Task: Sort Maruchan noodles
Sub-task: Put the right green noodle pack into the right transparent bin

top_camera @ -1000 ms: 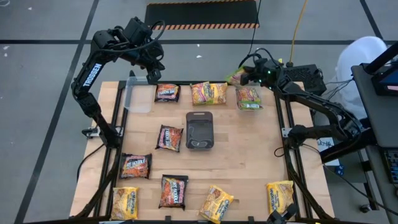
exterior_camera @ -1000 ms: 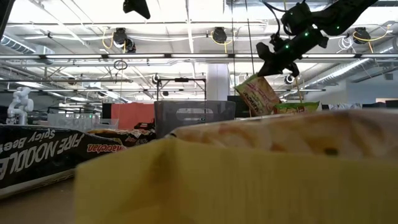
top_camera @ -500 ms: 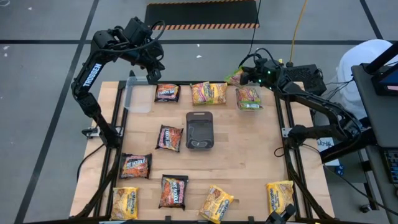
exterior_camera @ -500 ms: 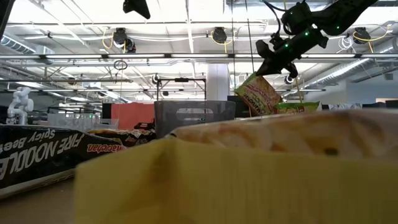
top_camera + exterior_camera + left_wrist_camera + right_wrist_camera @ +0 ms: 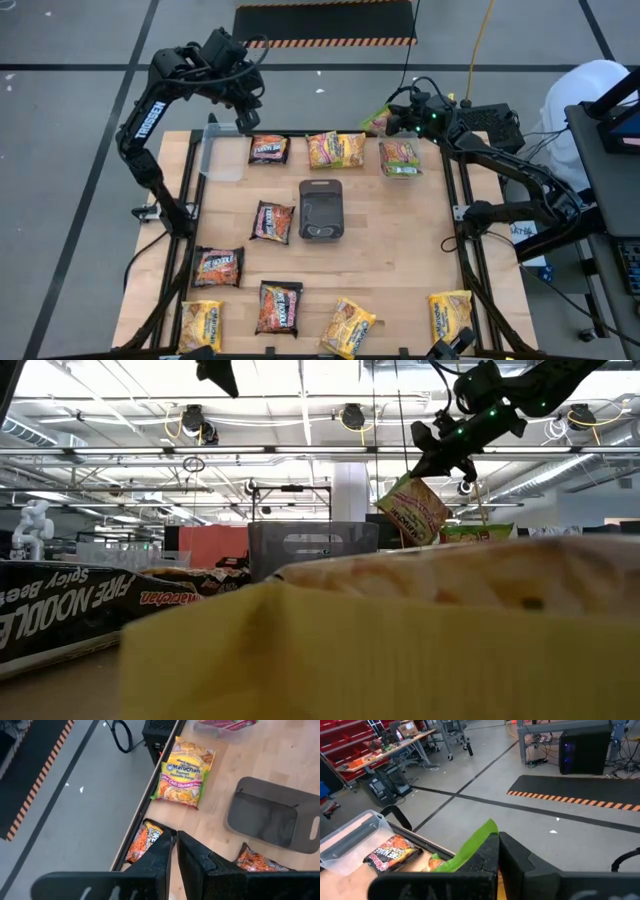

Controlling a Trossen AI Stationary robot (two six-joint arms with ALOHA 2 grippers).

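Green-edged packet [image 5: 413,510] hangs by one edge from my right gripper [image 5: 392,119], clenched on it above the table's [image 5: 400,260] far right corner. It looks light, limp and slick, so I judge edge pinches best. Left gripper [image 5: 243,117] waits far left, nearly closed on nothing.

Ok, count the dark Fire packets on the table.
4 dark packets: one at the far edge beside the clear tub, one left of the grey tray, two toward the near-left corner. None seems hidden.

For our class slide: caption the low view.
Right gripper holds a green-edged noodle packet aloft above the table.
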